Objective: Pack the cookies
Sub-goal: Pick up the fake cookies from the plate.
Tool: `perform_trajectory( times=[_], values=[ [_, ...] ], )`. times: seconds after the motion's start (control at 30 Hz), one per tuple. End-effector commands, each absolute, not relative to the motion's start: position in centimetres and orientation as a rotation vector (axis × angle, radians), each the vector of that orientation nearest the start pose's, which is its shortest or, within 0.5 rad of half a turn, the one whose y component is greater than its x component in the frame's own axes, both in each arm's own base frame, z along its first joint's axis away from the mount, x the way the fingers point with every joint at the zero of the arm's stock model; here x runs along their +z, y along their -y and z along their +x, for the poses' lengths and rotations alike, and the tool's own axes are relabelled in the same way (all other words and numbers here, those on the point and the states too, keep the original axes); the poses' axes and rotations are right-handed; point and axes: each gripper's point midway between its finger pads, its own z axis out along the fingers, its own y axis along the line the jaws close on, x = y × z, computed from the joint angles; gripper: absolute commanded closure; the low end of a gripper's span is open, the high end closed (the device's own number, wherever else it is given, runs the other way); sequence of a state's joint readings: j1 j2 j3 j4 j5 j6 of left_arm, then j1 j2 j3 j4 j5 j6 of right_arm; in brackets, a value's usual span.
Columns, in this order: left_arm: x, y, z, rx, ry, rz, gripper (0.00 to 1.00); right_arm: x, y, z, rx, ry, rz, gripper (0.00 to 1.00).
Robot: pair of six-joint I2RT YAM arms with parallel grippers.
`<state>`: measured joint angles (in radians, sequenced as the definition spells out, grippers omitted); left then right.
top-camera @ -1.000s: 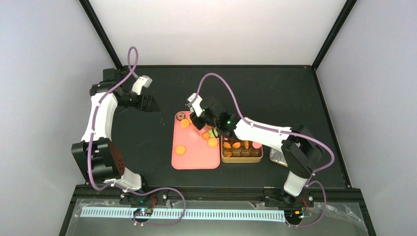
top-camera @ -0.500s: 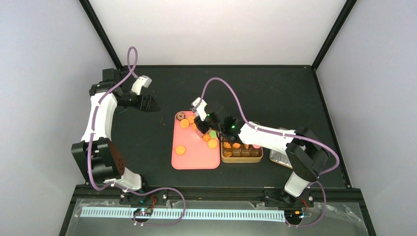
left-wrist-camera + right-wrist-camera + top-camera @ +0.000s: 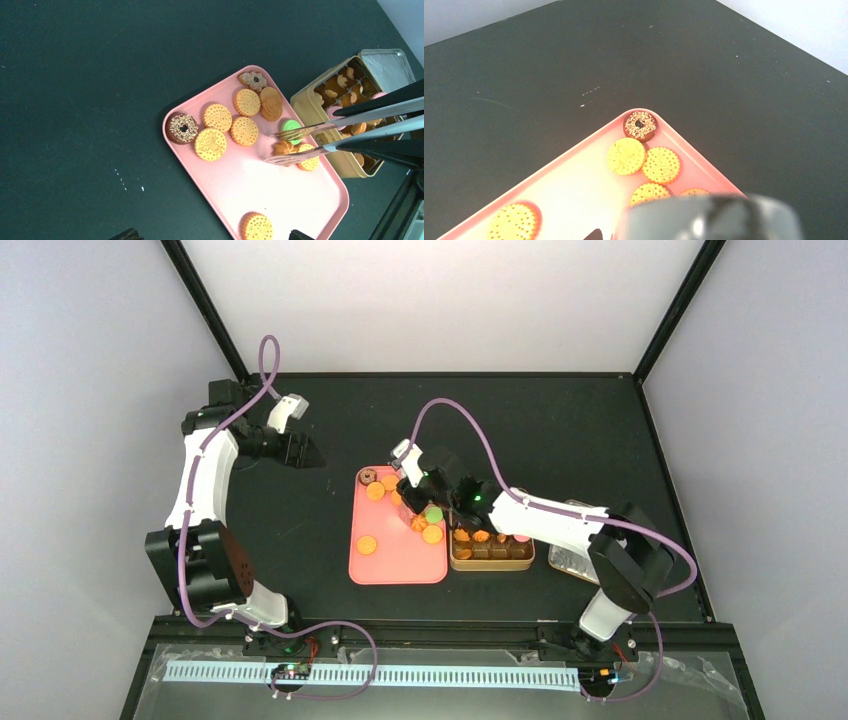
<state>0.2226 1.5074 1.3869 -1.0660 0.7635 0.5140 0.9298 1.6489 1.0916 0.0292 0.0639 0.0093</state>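
Several cookies lie on a pink tray (image 3: 280, 200): yellow round ones (image 3: 210, 144), a chocolate ring (image 3: 182, 128), a green one (image 3: 291, 126) and a lone yellow one (image 3: 366, 544) near the front. More cookies fill a gold tin (image 3: 490, 558) to the right of the tray. My right gripper (image 3: 432, 495) is shut on the handles of metal tongs (image 3: 350, 120). The tongs' two tips sit either side of an orange swirl cookie (image 3: 284, 148); whether they pinch it I cannot tell. My left gripper (image 3: 300, 452) hangs open and holds nothing, to the left of the tray.
The tin's silvery lid (image 3: 387, 67) lies just beyond the tin in the left wrist view. In the right wrist view a blurred grey part of the tongs (image 3: 709, 217) hides the lower right of the picture. White walls edge the table.
My right arm has carried the tongs a little to the right, onto the tray's right side. The left arm has not moved.
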Motion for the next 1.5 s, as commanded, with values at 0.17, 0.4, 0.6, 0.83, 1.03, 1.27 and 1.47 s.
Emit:
perform_trajectory(
  times=[0.17, 0.4, 0.6, 0.83, 1.03, 1.27, 1.47],
  values=[
    [24.2, 4.4, 34.3, -0.732, -2.330, 0.565, 0.21, 21.0, -38.6, 29.8, 0.544, -1.881, -0.902, 0.65],
    [24.1, 4.2, 34.3, -0.733, -2.334, 0.563, 0.21, 20.2, -38.4, 29.3, 0.542, -1.903, -0.933, 0.65],
    [24.2, 4.3, 34.4, -0.744, -2.330, 0.556, 0.21, 19.1, -38.5, 29.0, 0.550, -1.925, -0.960, 0.64],
    [24.1, 4.3, 34.5, -0.743, -2.331, 0.555, 0.21, 19.0, -40.1, 28.5, 0.623, -1.921, -0.989, 0.64],
    [24.1, 4.2, 34.8, -0.743, -2.329, 0.548, 0.21, 19.9, -41.9, 26.9, 0.624, -1.877, -1.036, 0.64],
    [23.9, 4.1, 34.8, -0.742, -2.333, 0.544, 0.21, 19.7, -42.9, 26.5, 0.650, -1.878, -1.044, 0.64],
    [24.1, 4.1, 34.7, -0.738, -2.331, 0.546, 0.21, 19.6, -41.9, 26.9, 0.591, -1.879, -1.022, 0.64]
  ],
)
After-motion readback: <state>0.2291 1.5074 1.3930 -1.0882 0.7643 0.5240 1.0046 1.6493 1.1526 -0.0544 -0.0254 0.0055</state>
